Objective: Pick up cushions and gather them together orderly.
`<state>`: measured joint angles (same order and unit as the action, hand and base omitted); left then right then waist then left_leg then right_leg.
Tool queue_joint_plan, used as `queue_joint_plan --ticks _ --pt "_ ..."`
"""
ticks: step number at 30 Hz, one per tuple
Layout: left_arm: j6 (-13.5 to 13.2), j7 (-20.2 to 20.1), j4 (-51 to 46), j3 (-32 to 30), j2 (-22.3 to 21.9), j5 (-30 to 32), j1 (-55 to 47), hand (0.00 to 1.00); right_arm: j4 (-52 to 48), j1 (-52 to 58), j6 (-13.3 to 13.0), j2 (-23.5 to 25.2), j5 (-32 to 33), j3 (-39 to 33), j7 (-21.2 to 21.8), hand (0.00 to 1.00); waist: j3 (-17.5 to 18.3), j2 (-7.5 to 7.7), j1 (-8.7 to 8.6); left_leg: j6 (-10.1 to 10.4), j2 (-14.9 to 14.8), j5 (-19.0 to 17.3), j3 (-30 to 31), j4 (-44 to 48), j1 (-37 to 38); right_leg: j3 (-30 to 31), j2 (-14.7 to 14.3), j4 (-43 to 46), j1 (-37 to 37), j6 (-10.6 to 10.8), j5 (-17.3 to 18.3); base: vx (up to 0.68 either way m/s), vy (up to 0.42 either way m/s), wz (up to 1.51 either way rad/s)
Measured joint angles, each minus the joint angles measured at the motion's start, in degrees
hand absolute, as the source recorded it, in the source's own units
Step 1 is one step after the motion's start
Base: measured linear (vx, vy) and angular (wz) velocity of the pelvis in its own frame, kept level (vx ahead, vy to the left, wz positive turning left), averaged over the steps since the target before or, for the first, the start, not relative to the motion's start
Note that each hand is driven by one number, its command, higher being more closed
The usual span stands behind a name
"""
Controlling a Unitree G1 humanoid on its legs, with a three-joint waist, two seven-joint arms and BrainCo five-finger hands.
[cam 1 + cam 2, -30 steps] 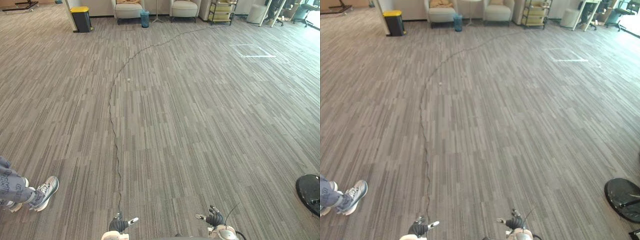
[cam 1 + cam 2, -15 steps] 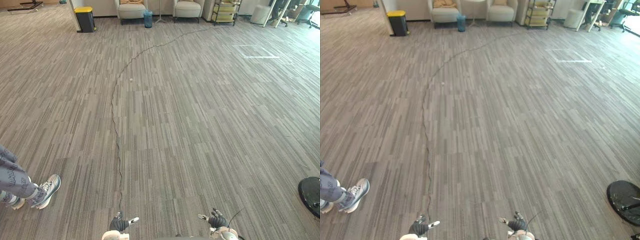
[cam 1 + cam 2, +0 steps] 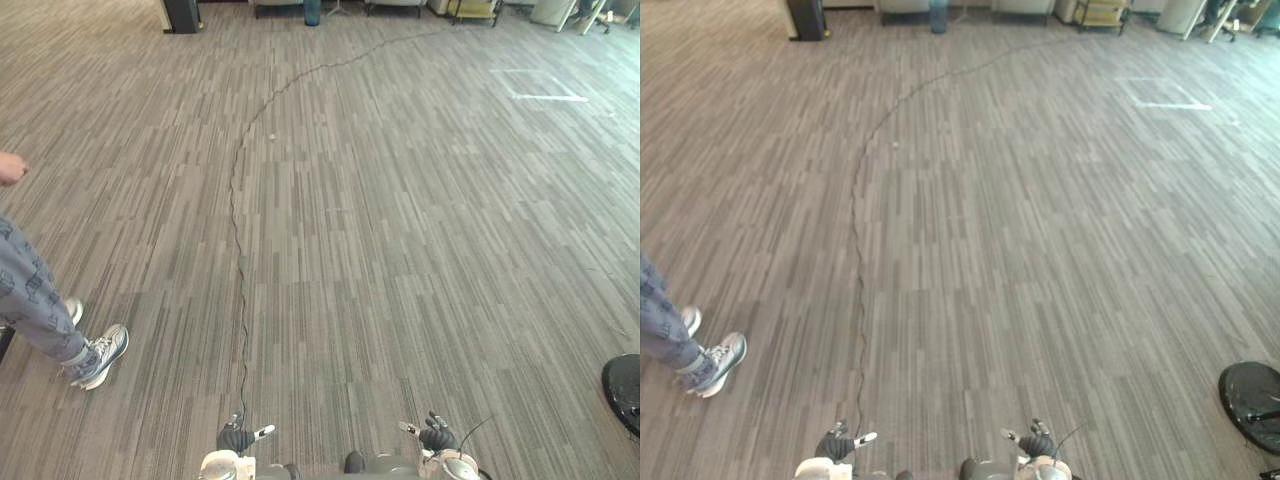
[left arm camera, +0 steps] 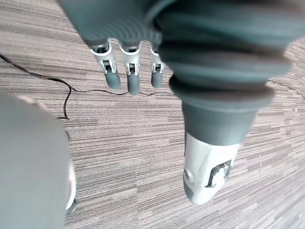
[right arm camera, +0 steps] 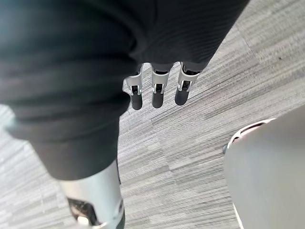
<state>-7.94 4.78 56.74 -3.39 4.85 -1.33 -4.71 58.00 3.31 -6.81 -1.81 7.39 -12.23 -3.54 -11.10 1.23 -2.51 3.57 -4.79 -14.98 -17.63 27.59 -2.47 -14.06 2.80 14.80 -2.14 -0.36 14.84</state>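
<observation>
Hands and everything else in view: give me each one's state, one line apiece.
left hand: open, fingers straight, holding nothing, above the carpet.
right hand: open, fingers straight, holding nothing.
person: standing on the carpet to the robot's left.
black round base: lying flat on the carpet to the robot's right, partly cut off by the view's edge.

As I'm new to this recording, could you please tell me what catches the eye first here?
Grey striped carpet stretches ahead, with a white taped rectangle at the far right. A person's leg and sneaker stand at the left, a black round base at the right edge. The left hand and right hand hang low, open.
</observation>
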Motion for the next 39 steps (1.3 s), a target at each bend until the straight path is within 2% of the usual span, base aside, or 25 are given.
queue_joint_plan --ticks 1,2,6,8,9,10,12,14,17,18,19,21,22,24,25,26,27,28,29,30,33,34,35,37,39 --pt "-0.08 -0.05 -0.94 -1.01 -0.53 -0.02 0.0 0.0 -0.63 0.26 0.07 -0.06 0.3 -1.12 -0.18 0.0 -0.95 -0.54 0.67 0.09 -3.55 -1.35 -2.9 10.24 -4.4 -0.41 0.19 0.94 -1.35 -0.23 1.21 0.14 0.001 0.16" --pt "-0.09 0.02 -1.1 -1.31 -0.92 -0.03 0.06 0.0 -0.65 0.2 0.13 -0.62 0.4 -1.13 -0.47 0.0 -1.33 -1.08 0.67 -0.19 -5.11 -2.21 -3.78 12.65 -5.38 -0.61 0.33 1.0 -2.35 -0.1 1.72 0.19 0.049 0.14" --pt "-0.28 0.02 -2.24 -1.73 -0.93 -0.57 0.24 0.0 -0.19 0.05 0.31 -1.13 0.4 -1.14 -1.39 0.0 -1.62 -1.11 0.81 0.49 -5.78 -1.05 -3.71 3.95 -10.87 -0.06 4.49 0.77 -4.54 2.46 4.27 0.27 0.184 -0.01" --pt "-0.23 0.09 -2.2 -1.7 -0.93 -1.24 0.75 0.0 0.79 -0.66 0.44 -1.54 0.31 -0.94 -1.65 0.0 -1.74 -1.0 1.08 1.04 -3.01 9.23 -1.72 -9.37 -12.75 0.67 7.61 -1.81 -7.07 5.7 5.1 0.39 0.353 -0.13" --pt "-0.24 0.16 -2.17 -1.65 -1.02 -1.27 0.85 0.0 1.56 -0.73 0.46 -1.73 0.21 -0.77 -1.74 0.0 -1.7 -0.77 1.6 0.67 -2.16 13.24 -1.6 -10.46 -12.14 1.1 8.15 -3.14 -8.12 6.34 5.1 0.47 0.381 -0.11" --pt "-0.22 0.33 -2.07 -1.65 -0.47 -1.33 1.58 0.0 2.56 -0.95 0.63 -1.44 -0.04 -0.44 -1.98 0.0 -1.57 0.38 1.78 -1.33 -0.37 10.82 -2.47 -9.31 -11.76 2.31 9.44 -5.52 -9.32 5.67 4.11 0.43 0.306 -0.06" --pt "-0.42 0.43 -2.42 -1.99 0.26 -2.39 2.09 0.0 2.56 -1.3 0.6 -0.13 -0.27 -0.48 -1.76 0.0 -1.84 1.4 1.93 -3.89 -0.79 5.35 -2.45 -1.13 -14.79 3.94 10.3 -6.54 -9.85 7.65 0.19 0.4 0.281 0.04" --pt "-0.3 0.41 -2.27 -2.32 0.7 -2.36 2.21 0.0 2.92 -1.17 0.69 -0.1 -0.64 -0.74 -1.58 0.0 -1.28 2.28 2.19 -4.61 -0.4 -0.2 -3.34 2.92 -14.64 5.94 11.64 -1.58 -8.74 7.77 0.09 0.46 0.328 -0.12" --pt "0.03 0.47 -0.94 -1.7 1.15 -2.25 2.27 0.0 2.56 -1.01 0.7 -0.04 -0.61 -0.95 -1.37 0.0 -0.69 3.28 1.89 -5.7 2.12 -3.76 -4.78 1.25 -9.77 9.56 15.16 19.89 -0.22 7.6 -3.43 0.52 0.303 -0.15" --pt "0.71 0.61 -0.51 -1.58 1.17 -2.25 2.47 0.0 1.47 -1.07 0.69 -0.16 -0.68 -0.93 -1.2 0.0 -1.06 3.48 1.59 -5.97 3.64 -5.22 -5.01 -1.57 -5.11 10.63 16.11 35.14 6.06 6.74 -5.62 0.5 0.175 -0.24" --pt "1.24 0.76 -0.49 -0.92 1.02 -2.3 2.23 0.0 1.15 -1.4 0.59 -0.73 -0.67 -0.7 -1.09 0.0 -1.86 2.63 1.5 -5.87 4.37 -6.01 -5.08 -4.65 0.1 9.54 15.48 43.9 10.14 5.59 -3.39 0.48 0.152 -0.31" --pt "1.27 1.06 -0.44 0.87 0.82 -2.38 1.56 0.0 0.1 -1.69 0.34 -1.47 -0.69 -0.36 -1.13 0.0 -2.23 0.89 1.12 -5.66 4.35 -6.14 -5.43 -9.61 6.57 6.78 13.03 47.62 14.46 3.75 0.16 0.44 0.13 -0.2" --pt "1.12 1.18 -0.45 2.18 0.83 -2.48 1.7 0.0 -1.19 -2.03 -0.2 -2.35 -0.76 0.75 -1.12 0.0 -2.6 -0.26 -0.02 -5.19 4.01 -5.7 -5.4 -13.58 11.6 2.57 10.29 45.6 18.83 2.09 3.12 0.64 0.144 0.17" --pt "1.1 1.17 -0.3 2.81 1.01 -2.54 2.46 0.0 -1.12 -2.82 -0.43 -3.21 -1.45 1.43 -1.12 0.0 -3.01 -0.47 -1.02 -5.1 3.61 -5.65 -5.31 -15.39 15.12 -0.93 7.26 36.82 24.65 0.4 3.87 0.61 0.071 0.43" --pt "1.09 1.17 -0.31 2.84 0.95 -2.43 3.48 0.0 -0.92 -2.6 -0.35 -3.46 -2.44 1.37 -1.3 0.0 -3.08 -0.45 -1.36 -5.09 3.55 -5.66 -4.66 -16.96 17.26 -1.76 4.84 26.8 28.46 -0.15 0.95 0.59 -0.016 0.7" --pt "1.07 1.17 -0.36 2.9 0.72 -2.31 3.9 0.0 -0.77 -2.18 0.04 -3.45 -2.72 1.34 -1.4 0.0 -3.19 -0.3 -1.62 -5.02 3.86 -5.69 -3.14 -18.99 19.82 -1.61 2.89 15.39 29.49 -0.29 -4.75 0.62 -0.035 0.75" --pt "1.03 1.16 -0.36 2.97 0.71 -2.2 3.83 0.0 -0.71 -1.78 0.13 -3.35 -2.87 1.43 -1.41 0.0 -3.21 0.08 -1.71 -4.97 4.39 -5.66 -2.22 -19.72 21.03 -1.19 2.39 11.04 29.34 -0.24 -7.37 0.69 -0.062 0.74" --pt "1.1 1.13 0.41 2.88 -0.27 -2.02 4.04 0.0 0.3 -0.89 0.75 -3.57 -2.93 1.0 -1.26 0.0 -3.66 -0.23 -2.3 -3.09 4.0 -5.29 -0.06 -20.42 24.04 0.79 0.71 11.19 28.9 -5.95 -15.94 0.86 -0.115 0.34" --pt "1.12 0.97 0.87 2.59 -1.26 -1.46 4.07 0.0 0.33 -1.27 1.12 -4.61 -2.98 0.59 -1.29 0.0 -3.39 -2.52 -1.86 0.11 2.11 -3.42 1.11 -17.91 23.36 0.36 0.32 14.76 29.44 -6.42 -11.84 0.72 -0.101 0.24" --pt "1.16 0.94 0.96 2.31 -1.38 -1.03 4.22 0.0 0.1 -1.27 1.1 -4.56 -2.98 0.25 -1.28 0.0 -3.57 -2.81 -1.88 1.44 1.71 -2.58 1.71 -15.59 22.59 0.12 0.58 16.08 29.44 -6.5 -10.43 0.68 -0.139 -0.06" --pt "1.27 1.02 0.44 -2.01 -3.74 -0.4 4.03 0.0 -1.52 -0.42 1.59 -3.76 -2.94 -1.54 -1.25 0.0 -4.05 -3.89 -2.65 2.94 -2.52 10.48 3.84 8.28 14.93 -0.88 0.12 16.15 22.19 -6.33 -4.21 0.62 -0.139 0.11" --pt "1.23 1.0 -0.71 -2.63 -4.51 -0.31 3.94 0.0 -2.66 0.32 1.91 -3.61 -2.92 -1.45 -1.37 0.0 -4.3 -4.09 -2.52 3.31 -5.14 10.51 3.51 19.57 11.03 -0.82 -0.61 14.34 18.5 -6.4 -2.82 0.66 -0.086 -0.02" --pt "1.05 0.72 -2.79 -3.68 -5.44 0.07 3.29 0.0 -4.07 0.85 1.98 -3.1 -2.91 -1.02 -1.57 0.0 -4.66 -3.36 -1.38 2.2 -9.11 6.44 0.66 33.3 4.9 -0.09 -1.48 11.82 12.08 -6.46 -0.98 0.62 -0.068 -0.14" --pt "1.02 0.51 -4.42 -3.52 -5.69 0.06 2.58 0.0 -5.17 1.22 1.88 -2.44 -2.9 -0.69 -1.61 0.0 -4.17 -2.52 -0.6 1.28 -10.92 3.81 -2.13 35.75 -0.77 0.89 -1.51 9.14 7.55 -6.46 0.96 0.41 -0.022 -0.24" --pt "0.74 0.35 -6.79 -3.49 -5.57 0.02 1.93 0.0 -4.93 0.6 1.78 -1.84 -2.91 -0.48 -1.61 0.0 -4.03 -1.79 0.38 -0.23 -11.49 0.48 -6.25 25.05 -8.5 3.38 -0.56 4.9 1.44 -4.73 2.32 0.55 0.073 -0.4"
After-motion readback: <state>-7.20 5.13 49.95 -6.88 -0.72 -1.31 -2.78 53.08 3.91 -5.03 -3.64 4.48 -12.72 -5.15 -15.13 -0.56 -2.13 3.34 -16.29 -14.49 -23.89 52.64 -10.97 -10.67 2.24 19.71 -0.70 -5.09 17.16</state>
